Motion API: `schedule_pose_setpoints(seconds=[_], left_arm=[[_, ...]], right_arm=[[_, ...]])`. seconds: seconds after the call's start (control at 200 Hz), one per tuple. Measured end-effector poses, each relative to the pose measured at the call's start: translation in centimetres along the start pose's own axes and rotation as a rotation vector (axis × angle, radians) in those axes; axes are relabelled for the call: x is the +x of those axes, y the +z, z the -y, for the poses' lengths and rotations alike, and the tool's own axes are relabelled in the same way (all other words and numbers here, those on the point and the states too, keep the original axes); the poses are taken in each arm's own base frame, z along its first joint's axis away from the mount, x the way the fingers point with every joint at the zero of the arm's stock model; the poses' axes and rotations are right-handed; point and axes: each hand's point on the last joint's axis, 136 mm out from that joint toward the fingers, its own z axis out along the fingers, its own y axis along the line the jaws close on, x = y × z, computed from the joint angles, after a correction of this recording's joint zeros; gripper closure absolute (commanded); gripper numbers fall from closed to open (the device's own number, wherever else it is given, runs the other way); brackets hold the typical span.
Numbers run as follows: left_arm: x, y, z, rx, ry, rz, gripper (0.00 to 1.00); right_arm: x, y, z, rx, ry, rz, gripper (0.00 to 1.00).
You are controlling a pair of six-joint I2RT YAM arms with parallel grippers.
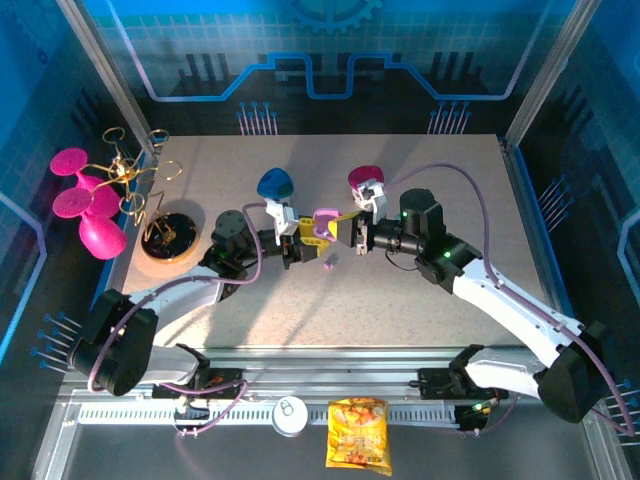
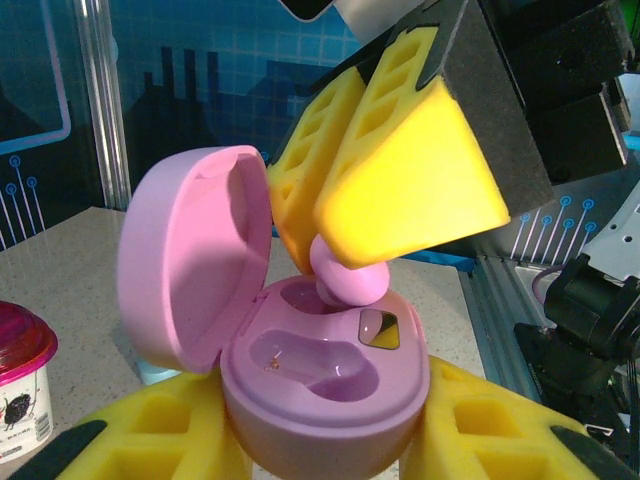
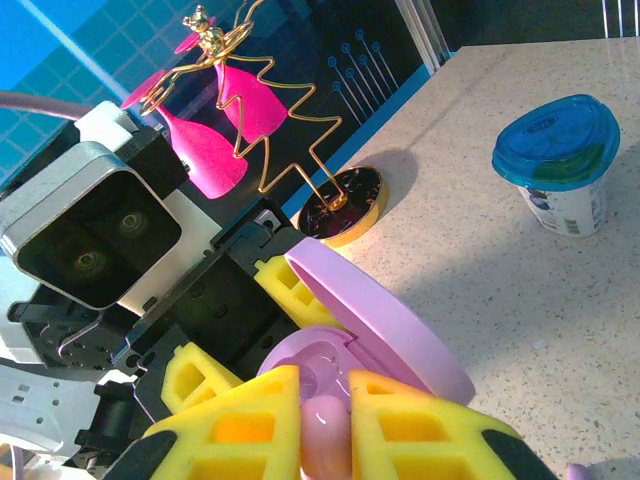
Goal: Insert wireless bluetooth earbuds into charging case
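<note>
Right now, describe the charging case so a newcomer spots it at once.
Above the table, look between the blue-lidded cup and magenta-lidded cup. There the left gripper holds the charging case. It alone is a lilac pill shape, lid hinged open, the right gripper holding an earbud at its wells.

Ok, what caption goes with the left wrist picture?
Right tool holds a lilac earbud at the open case gripped by the left tool.

Snack bag (image 1: 359, 434) beside can (image 1: 291, 414)

Robot lab cell, blue graphic walls (image 1: 200, 40), alu frame (image 1: 105, 75)
</note>
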Motion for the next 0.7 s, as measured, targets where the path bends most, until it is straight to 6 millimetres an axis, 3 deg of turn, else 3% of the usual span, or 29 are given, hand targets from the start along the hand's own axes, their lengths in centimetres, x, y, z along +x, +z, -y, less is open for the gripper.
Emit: schedule_pose_setpoints(seconds=[0.215,0.7], left_arm=[[0.05,0.01,-0.13,-0.007,-0.001,0.0,0.72],[0.15,0.06,-0.37,-0.016,-0.002,0.0,0.72]], right_arm=[[0.31,0.03,0.12,0.009,0.0,-0.01,0.74],[0.24,-0.07,-0.11,0.013,-0.002,-0.021,0.57]])
